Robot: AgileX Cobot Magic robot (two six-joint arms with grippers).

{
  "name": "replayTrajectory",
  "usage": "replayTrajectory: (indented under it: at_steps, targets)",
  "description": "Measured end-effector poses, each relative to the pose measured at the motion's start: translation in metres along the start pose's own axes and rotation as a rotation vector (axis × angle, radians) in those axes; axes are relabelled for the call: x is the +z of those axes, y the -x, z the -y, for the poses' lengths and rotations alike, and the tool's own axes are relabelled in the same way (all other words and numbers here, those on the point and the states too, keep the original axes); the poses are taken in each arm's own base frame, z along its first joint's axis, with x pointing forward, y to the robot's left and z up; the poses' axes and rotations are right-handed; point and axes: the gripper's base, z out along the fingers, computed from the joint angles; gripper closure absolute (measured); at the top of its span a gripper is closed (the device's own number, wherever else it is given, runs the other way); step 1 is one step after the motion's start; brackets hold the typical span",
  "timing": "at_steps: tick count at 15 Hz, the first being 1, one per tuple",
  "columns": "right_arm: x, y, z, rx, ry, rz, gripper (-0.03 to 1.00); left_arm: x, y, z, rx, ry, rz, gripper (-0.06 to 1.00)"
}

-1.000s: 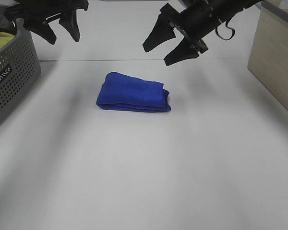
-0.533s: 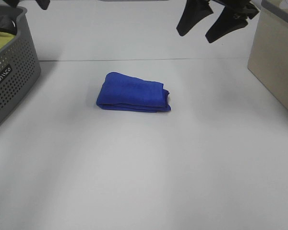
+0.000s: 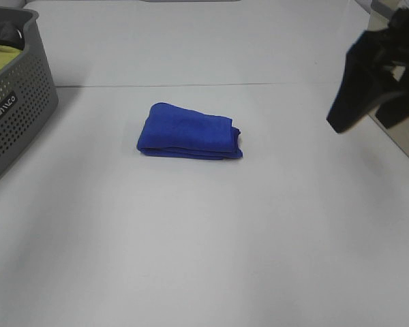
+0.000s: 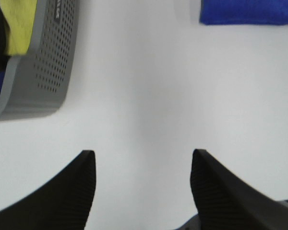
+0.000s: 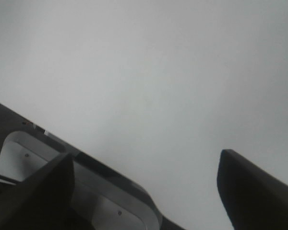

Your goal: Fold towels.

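Note:
The royal-blue towel point(image 3: 189, 131) lies folded into a small thick rectangle on the white table point(image 3: 204, 238), a little behind its middle. Its edge also shows in the left wrist view point(image 4: 249, 12). My right gripper point(image 3: 361, 126) is open and empty at the right edge, well to the right of the towel and above the table. In the right wrist view point(image 5: 146, 155) it shows only bare table between its fingers. My left gripper point(image 4: 142, 153) is open and empty over bare table between the towel and the basket. It is out of the exterior view.
A grey perforated basket point(image 3: 17, 102) stands at the left edge and holds a yellow-green cloth point(image 3: 0, 58). Both show in the left wrist view, basket point(image 4: 43, 62) and cloth point(image 4: 17, 24). A beige box point(image 3: 402, 146) stands at the right edge behind my right gripper.
Both open grippers have pulled away from above the towel. The left one left the exterior view at top left. The right one swung to the right edge and lower. The towel has not moved.

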Motion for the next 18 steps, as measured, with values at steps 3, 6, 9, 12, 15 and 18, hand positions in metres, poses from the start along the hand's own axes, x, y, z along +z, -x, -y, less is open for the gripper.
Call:
replayTrajectory:
  at_steps: [3,6,9,12,15,18]
  targets:
    - [0.008,-0.057,-0.003,0.019,0.000,-0.066,0.18,-0.004,-0.072,-0.016,0.000,0.001,-0.005,0.38]
    - [0.011,-0.109,-0.005,0.012,-0.023,-0.081,0.18,-0.012,-0.138,-0.029,-0.006,-0.041,0.087,0.38]
    - [0.006,-0.145,-0.009,-0.009,-0.040,-0.033,0.18,-0.019,-0.178,-0.035,0.040,-0.103,0.207,0.38]
    - [0.002,-0.188,-0.009,-0.061,-0.113,0.058,0.18,-0.020,-0.211,-0.038,0.104,-0.162,0.325,0.38]
    - [-0.006,-0.228,-0.012,-0.124,-0.181,0.263,0.18,-0.023,-0.219,-0.039,0.147,-0.175,0.421,0.38]
    - [-0.008,-0.240,-0.013,-0.151,-0.202,0.420,0.18,-0.017,-0.215,-0.037,0.184,-0.178,0.469,0.38]
